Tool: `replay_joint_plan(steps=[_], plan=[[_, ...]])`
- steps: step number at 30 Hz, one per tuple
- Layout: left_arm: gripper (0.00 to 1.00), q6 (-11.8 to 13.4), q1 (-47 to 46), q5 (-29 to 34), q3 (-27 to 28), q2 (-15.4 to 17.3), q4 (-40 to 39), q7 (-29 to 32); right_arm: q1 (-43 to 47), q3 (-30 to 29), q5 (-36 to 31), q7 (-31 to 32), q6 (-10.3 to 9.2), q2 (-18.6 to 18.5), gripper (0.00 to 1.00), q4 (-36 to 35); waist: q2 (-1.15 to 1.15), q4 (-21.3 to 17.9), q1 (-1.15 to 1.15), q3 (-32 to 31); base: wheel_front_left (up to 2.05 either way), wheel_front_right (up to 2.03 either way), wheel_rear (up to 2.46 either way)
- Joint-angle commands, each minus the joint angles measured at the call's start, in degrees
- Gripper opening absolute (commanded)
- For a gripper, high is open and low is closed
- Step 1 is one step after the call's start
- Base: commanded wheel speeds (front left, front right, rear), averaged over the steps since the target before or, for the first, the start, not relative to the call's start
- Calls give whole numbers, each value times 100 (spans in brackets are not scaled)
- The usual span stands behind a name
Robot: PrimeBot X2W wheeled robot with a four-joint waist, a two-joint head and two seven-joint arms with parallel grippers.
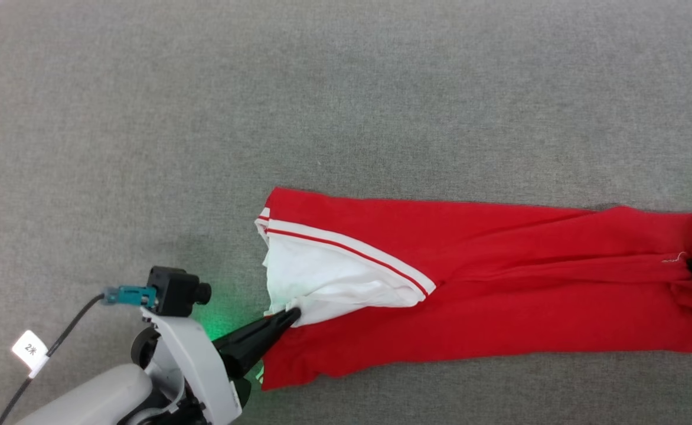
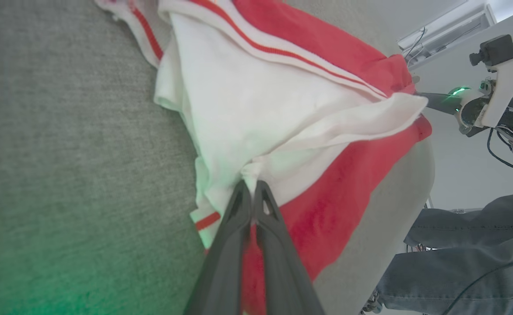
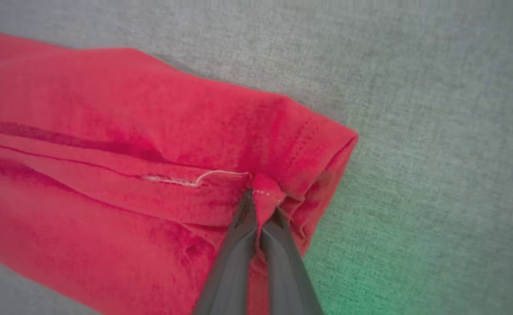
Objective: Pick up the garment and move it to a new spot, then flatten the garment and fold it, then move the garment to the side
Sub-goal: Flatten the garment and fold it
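- The garment (image 1: 499, 283) lies drawn out long on the grey cloth-covered bench (image 1: 346, 88). In the head view its long axis runs left to right, and its red hem end reaches that view's right edge.
- The white sleeve (image 1: 322, 277) with striped trim points toward the robot's left.
- Bare bench spreads wide beyond the garment and to its left.
- The left pincer (image 1: 291, 314) is clamped tight on a pinch of the white sleeve.
- The right pincer (image 3: 261, 201) is closed on a fold of the red hem.
- In the left wrist view, a person's jean-clad legs (image 2: 458, 245) stand past the bench's rounded edge.
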Motion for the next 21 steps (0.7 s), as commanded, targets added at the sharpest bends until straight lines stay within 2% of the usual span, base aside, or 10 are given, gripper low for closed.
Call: replay_joint_plan(steps=[1,3,4,12,16,21], plan=[[48,-29,-6,-4,30,-41,25,-88,-15,29,-8,-48,5,163,100,-76,0,-31,0,-78,0,0,0],[97,-41,32,-35,64,-36,-5,-181,33,-40,84,-45,5,127,100,-162,0,-42,0,-173,0,0,0],[100,-49,67,-53,86,-26,-27,-240,59,-102,128,-58,4,94,100,-196,0,-45,0,-225,0,0,0],[100,-64,325,-109,316,6,-222,-830,327,-487,435,55,3,-190,100,-263,0,60,0,-565,0,0,0],[100,158,531,-9,591,-116,-151,-1109,585,-685,685,269,3,-297,100,-107,0,196,0,-678,0,0,0],[100,582,857,531,1248,-535,173,-1201,927,-951,997,508,3,-347,100,213,0,411,0,-693,0,0,0]])
